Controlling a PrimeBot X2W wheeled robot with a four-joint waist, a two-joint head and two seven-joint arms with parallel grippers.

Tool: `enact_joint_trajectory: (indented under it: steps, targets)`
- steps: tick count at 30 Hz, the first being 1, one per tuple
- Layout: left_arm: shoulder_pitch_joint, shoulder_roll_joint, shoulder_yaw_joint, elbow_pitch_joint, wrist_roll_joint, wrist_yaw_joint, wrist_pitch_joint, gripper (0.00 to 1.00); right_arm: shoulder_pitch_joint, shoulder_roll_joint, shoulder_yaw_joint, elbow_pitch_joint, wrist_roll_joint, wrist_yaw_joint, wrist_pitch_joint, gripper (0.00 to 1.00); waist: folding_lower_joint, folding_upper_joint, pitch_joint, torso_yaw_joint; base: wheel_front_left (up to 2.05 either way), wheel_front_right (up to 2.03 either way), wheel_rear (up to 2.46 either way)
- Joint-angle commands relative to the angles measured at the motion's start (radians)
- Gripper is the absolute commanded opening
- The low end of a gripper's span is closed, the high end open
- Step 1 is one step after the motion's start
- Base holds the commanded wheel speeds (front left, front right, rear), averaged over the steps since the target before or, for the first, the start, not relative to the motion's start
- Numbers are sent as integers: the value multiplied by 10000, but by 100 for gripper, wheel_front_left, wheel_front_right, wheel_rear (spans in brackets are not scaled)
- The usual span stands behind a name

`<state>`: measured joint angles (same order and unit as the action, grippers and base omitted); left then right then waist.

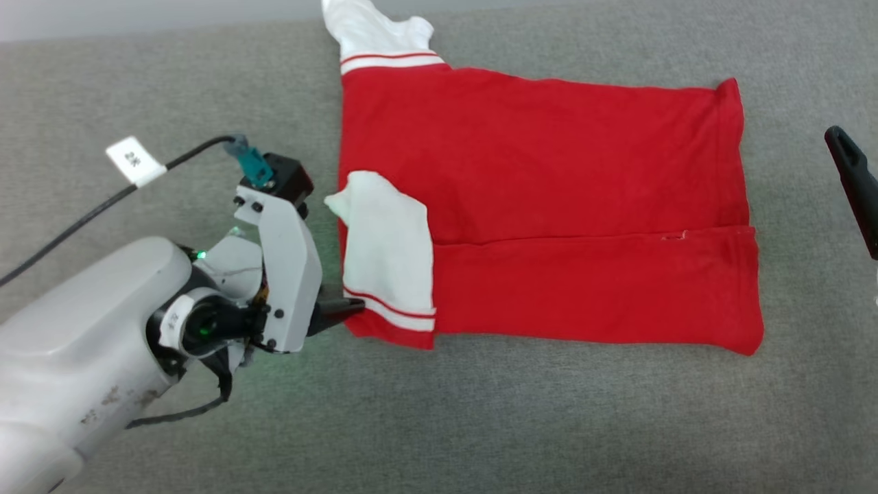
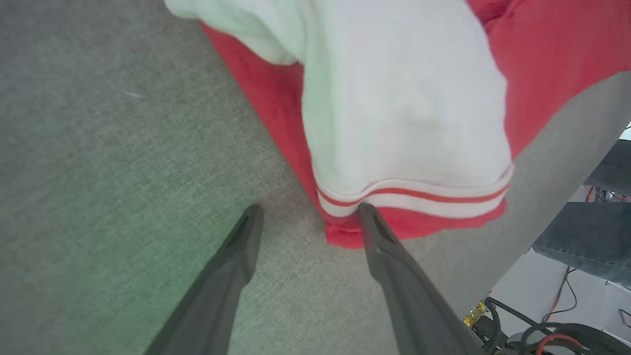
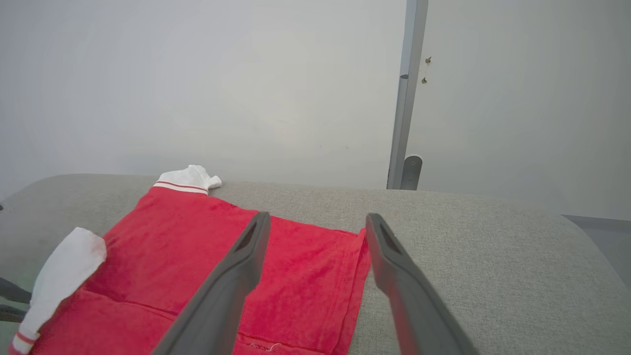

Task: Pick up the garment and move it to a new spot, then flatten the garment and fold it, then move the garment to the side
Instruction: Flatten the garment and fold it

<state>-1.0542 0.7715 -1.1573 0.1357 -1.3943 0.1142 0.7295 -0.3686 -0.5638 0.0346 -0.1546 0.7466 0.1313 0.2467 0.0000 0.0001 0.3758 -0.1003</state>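
The garment point(image 1: 542, 185) lies flat on the grey cloth surface point(image 1: 480, 425), red side up, with its near strip folded over along a crease. One white sleeve end point(image 1: 387, 250) with red stripe trim lies folded onto its left part; the other point(image 1: 374, 34) sticks out at the far left. My left gripper point(image 1: 346, 310) sits low at the garment's near left corner. It is open in the left wrist view point(image 2: 309, 212), with one fingertip point(image 2: 367, 217) touching the striped hem. My right gripper point(image 3: 318, 219) is open and empty, raised off the garment's point(image 3: 222, 261) right edge.
A black cable with a white label point(image 1: 134, 161) runs from my left wrist across the surface's left part. A pale wall and a metal post point(image 3: 406, 93) stand behind the surface. Past its edge, cables and a person's legs in jeans show below.
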Motion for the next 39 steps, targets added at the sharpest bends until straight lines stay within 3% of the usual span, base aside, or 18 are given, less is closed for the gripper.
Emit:
enact_joint_trajectory:
  steps: [1,12,13,14,15,18,19,20,21,26,34,39]
  targets:
    - [155,-60,5,192,-84,-111,-48,100,-81,9,-18,17,70,-8,-19,100,0,-1,153,-163,0,0,0]
    - [639,-562,-122,1086,-591,-574,96,100,-12,-40,-111,27,171,-8,13,100,0,-1,205,-288,0,0,0]
    - [663,-577,-174,1092,-611,-605,180,83,-12,-34,-119,13,171,-8,36,100,0,-1,200,-286,0,0,0]
    - [675,-585,-191,1102,-636,-604,219,79,-20,-30,-131,1,173,-8,52,100,0,-1,198,-282,0,0,0]
    - [703,-607,-207,1114,-682,-618,259,53,-36,-26,-138,-11,173,-8,52,100,0,-1,194,-279,0,0,0]
    - [711,-609,-227,1109,-689,-686,334,38,-61,-19,-154,-49,163,-8,108,100,0,-1,188,-268,0,0,0]
    - [699,-607,-229,1119,-663,-680,323,25,-65,-17,-154,-59,156,-8,121,100,0,-1,184,-268,0,0,0]
    - [682,-581,-235,1134,-624,-696,317,4,-69,-15,-155,-63,154,-8,142,100,0,-1,181,-268,0,0,0]
    - [669,-575,-237,1147,-600,-704,306,0,-71,-14,-158,-65,151,-8,140,100,0,-1,178,-265,0,0,0]
    - [677,-613,-198,1209,-566,-769,201,0,12,-236,140,-99,197,-8,619,100,0,-1,125,-255,0,0,0]
    - [516,-673,-174,1148,-429,-888,109,0,656,-2184,1986,-278,839,-8,4795,100,0,-1,199,-118,0,0,0]
    - [348,-796,-134,1121,-278,-932,-14,0,183,-2179,2487,184,675,-8,5386,100,0,-1,450,40,0,0,0]
